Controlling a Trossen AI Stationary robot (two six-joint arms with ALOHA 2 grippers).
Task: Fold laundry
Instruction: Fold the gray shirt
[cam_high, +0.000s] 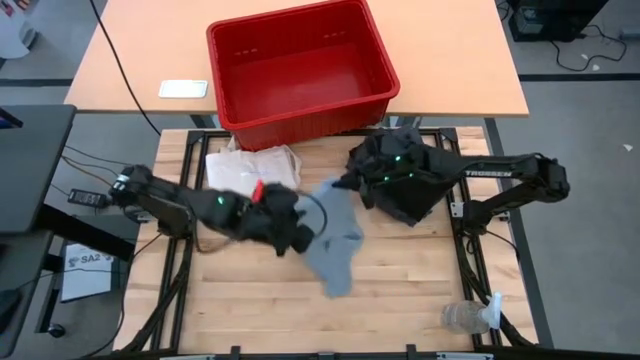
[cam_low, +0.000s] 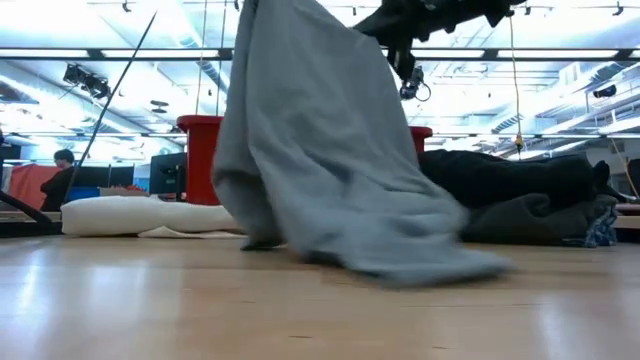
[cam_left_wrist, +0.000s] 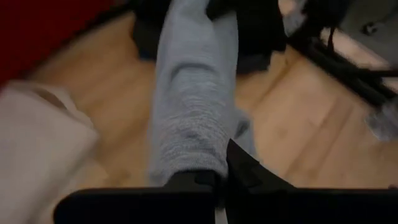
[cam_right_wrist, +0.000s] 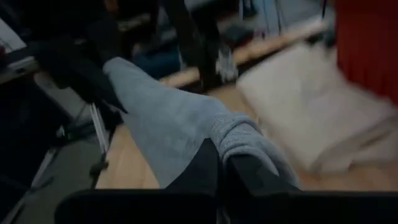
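Observation:
The light grey T-shirt (cam_high: 335, 238) is held up between both grippers above the middle of the table. In the low view the T-shirt (cam_low: 320, 150) hangs like a curtain, and its lower end (cam_low: 420, 262) rests on the wood. My left gripper (cam_high: 297, 228) is shut on its left part and my right gripper (cam_high: 348, 182) on its far part. A pile of black and dark grey garments (cam_high: 400, 178) lies under the right arm at the table's far right. A blue plaid garment is visible at the pile's right end in the low view. My left gripper pinches a bunched fold of the T-shirt (cam_left_wrist: 193, 158) between its two fingers. From there the cloth runs off in a band toward the other gripper. My right gripper pinches another bunched fold of the T-shirt (cam_right_wrist: 239, 134) between its fingers (cam_right_wrist: 205, 168). The cloth stretches from there across to the left gripper (cam_right_wrist: 81, 68), and the rest hangs down to the table.
A red plastic bin (cam_high: 300, 70) stands at the far edge. The cream tote bag (cam_high: 250, 165) lies flat, far left of centre. A clear plastic bottle (cam_high: 468, 318) lies at the near right corner. Bare wood shows along the table's near side (cam_high: 260, 310).

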